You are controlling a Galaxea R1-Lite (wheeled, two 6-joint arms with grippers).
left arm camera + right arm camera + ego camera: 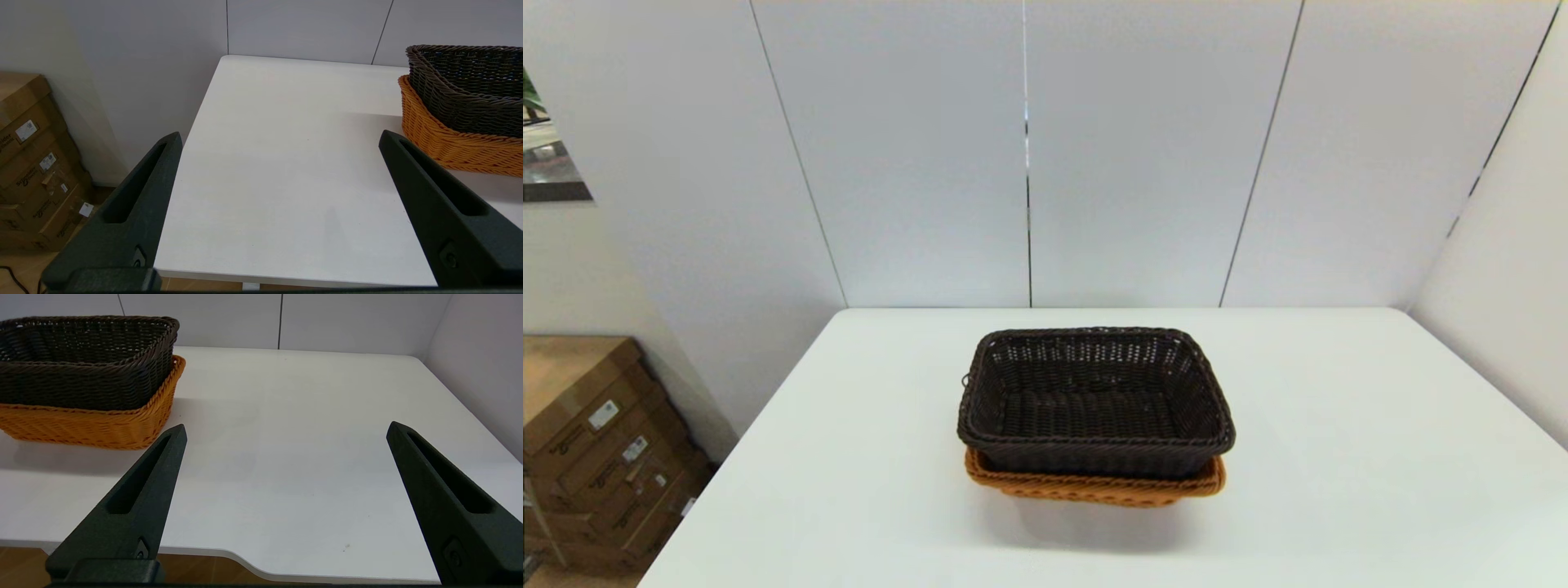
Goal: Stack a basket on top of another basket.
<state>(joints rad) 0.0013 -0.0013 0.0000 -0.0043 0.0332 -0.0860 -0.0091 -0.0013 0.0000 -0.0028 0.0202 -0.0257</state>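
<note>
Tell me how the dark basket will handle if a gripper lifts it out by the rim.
The dark basket looks stiff: its woven walls hold a crisp rectangle. Probably light, given the open weave. It sits nested in the orange basket, so friction might drag that one along. Both grippers, left and right, are open and clear of it.

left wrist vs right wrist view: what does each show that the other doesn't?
Only the left wrist view shows the cardboard boxes on the floor by the table's left side, and the open left gripper.

Only the right wrist view shows the table's right edge along the side wall, and the open right gripper.

Both show the dark brown basket nested in the orange basket on the white table, with neither gripper touching them.
</note>
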